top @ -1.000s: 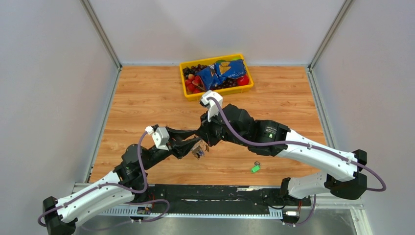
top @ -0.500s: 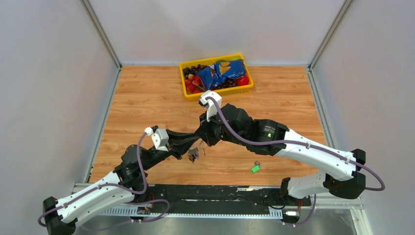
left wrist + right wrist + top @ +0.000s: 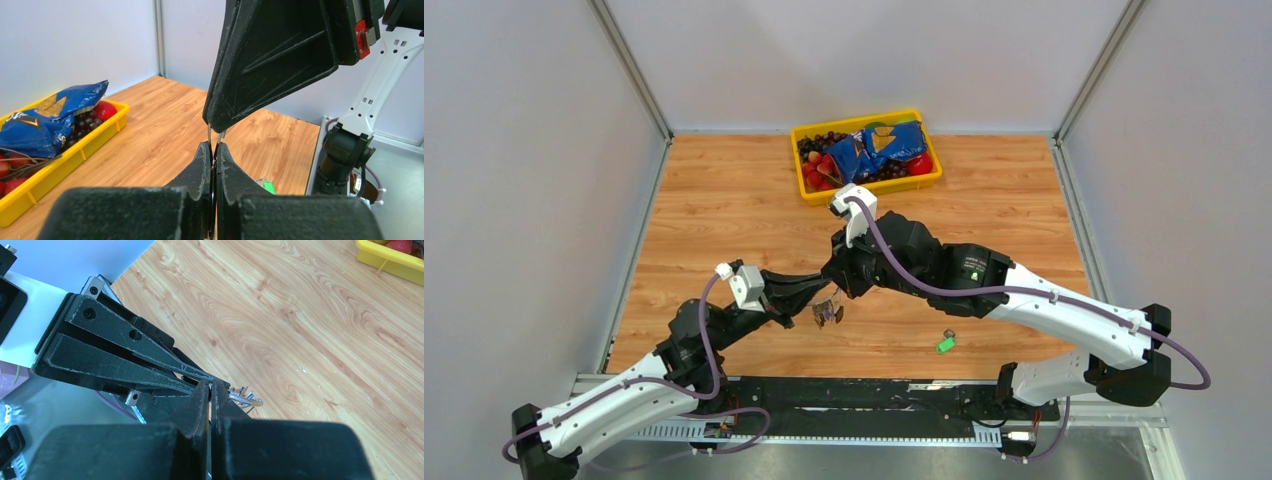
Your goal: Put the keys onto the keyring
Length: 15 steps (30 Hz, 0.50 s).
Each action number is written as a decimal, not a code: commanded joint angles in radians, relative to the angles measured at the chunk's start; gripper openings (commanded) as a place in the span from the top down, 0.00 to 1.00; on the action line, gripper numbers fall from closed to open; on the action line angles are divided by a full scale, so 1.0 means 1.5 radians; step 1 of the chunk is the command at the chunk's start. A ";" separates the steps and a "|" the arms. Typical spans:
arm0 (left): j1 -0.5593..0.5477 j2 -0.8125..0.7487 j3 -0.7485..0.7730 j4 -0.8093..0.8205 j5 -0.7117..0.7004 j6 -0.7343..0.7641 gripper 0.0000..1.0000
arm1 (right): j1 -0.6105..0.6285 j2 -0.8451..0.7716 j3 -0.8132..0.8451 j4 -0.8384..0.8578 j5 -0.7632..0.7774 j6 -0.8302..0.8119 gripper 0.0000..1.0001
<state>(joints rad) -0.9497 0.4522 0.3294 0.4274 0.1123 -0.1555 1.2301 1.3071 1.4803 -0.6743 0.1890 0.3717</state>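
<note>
One yellow tray, one green-tagged key, perhaps one keyring.

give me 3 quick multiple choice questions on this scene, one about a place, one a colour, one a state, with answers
1. The left gripper is: A wide open; B shut on the keyring; C out of view.
2. The snack bag in the yellow tray is: A blue; B green; C white.
3. The green-tagged key lies: A in the yellow tray; B in the left gripper; C on the table by the right arm.
Answers: 1 B, the left wrist view shows its fingers pinched on thin wire. 2 A, blue foil shows among the fruit. 3 C, it rests alone on the wood.
</note>
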 commanded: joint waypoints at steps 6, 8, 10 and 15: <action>0.000 -0.023 0.005 0.012 -0.046 -0.011 0.99 | 0.003 -0.013 0.017 0.030 -0.007 0.016 1.00; 0.000 -0.021 0.005 0.012 -0.041 -0.004 0.90 | 0.003 -0.013 0.020 0.029 -0.007 0.019 1.00; 0.000 -0.014 0.005 0.007 -0.038 0.006 0.74 | 0.003 -0.012 0.025 0.029 -0.008 0.022 1.00; 0.000 -0.006 0.001 0.007 -0.031 0.019 0.60 | 0.003 -0.003 0.031 0.024 -0.005 0.023 1.00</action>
<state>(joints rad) -0.9531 0.4351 0.3233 0.4229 0.0704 -0.1474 1.2301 1.3071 1.4803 -0.6590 0.1818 0.3859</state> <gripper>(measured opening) 0.374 0.009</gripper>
